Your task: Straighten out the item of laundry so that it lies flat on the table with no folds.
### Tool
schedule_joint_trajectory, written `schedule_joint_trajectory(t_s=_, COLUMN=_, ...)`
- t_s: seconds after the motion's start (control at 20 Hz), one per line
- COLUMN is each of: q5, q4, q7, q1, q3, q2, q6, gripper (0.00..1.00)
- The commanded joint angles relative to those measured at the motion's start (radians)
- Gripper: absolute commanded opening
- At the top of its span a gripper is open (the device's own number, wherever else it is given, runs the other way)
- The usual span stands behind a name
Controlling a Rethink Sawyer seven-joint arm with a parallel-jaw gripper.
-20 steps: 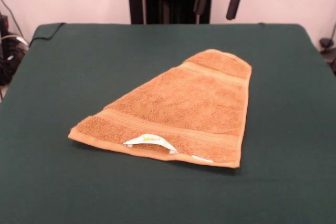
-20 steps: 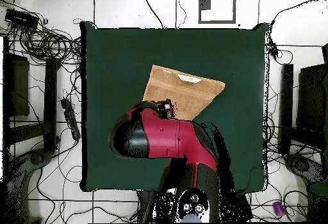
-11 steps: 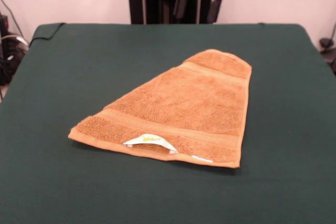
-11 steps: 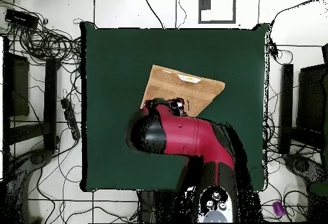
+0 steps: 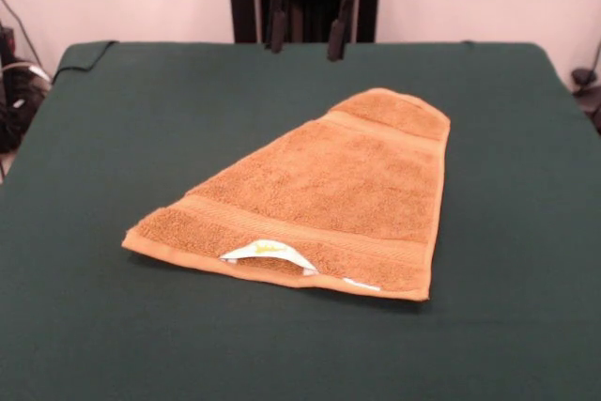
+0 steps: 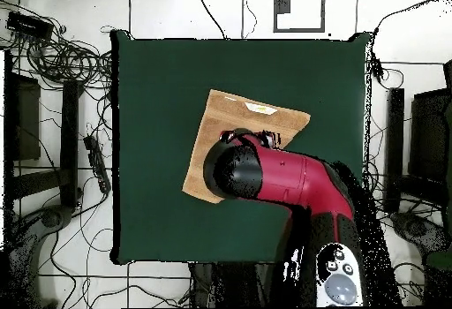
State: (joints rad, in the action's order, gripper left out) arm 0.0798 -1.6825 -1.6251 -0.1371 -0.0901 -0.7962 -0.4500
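- I am hanging my gripper (image 5: 306, 44) above the middle of the table (image 5: 113, 138), with its two dark fingers (image 5: 335, 33) spread apart and nothing between them.
- In the overhead view my red and black arm (image 6: 291, 177) is reaching over the towel (image 6: 229, 120) and covering a good part of it; there I cannot make out the fingertips.
- The orange-tan towel (image 5: 329, 194) is lying near the middle of the green table, well inside every edge, and I am not touching it.
- It is not lying open: the outline is tapering from a wide near edge to a narrow far end, which I am reading as one side folded across the rest along a long slanting edge.
- A white label (image 5: 266, 251) is peeking out at the near hem, where two layers appear to be stacked.
- I am judging that I am at the approach step, with the unfolding itself not yet begun.
- The next move is calling for a descent onto the upper layer only, most likely at a free corner near the narrow far end or along the slanted edge, then a pinch and a pull outward.
- Catching both layers would be dragging the whole towel instead of opening it, so I am wanting a shallow grip.
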Motion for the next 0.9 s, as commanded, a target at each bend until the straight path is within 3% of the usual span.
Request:
schedule_joint_trajectory(t_s=0.05, q5=-0.029, q4=0.028, q7=0.013, q1=-0.016, q3=0.193, q2=0.086, q6=-0.197, gripper=1.0)
schedule_joint_trajectory(t_s=0.35, q5=0.023, q4=0.089, q7=0.091, q1=-0.048, q3=0.247, q2=0.139, q6=-0.225, gripper=1.0)
schedule_joint_trajectory(t_s=0.65, q5=0.01, q4=0.147, q7=-0.015, q1=-0.022, q3=0.233, q2=0.207, q6=-0.174, gripper=1.0)
schedule_joint_trajectory(t_s=0.9, q5=-0.01, q4=0.199, q7=-0.064, q1=0.022, q3=0.222, q2=0.237, q6=-0.217, gripper=1.0)
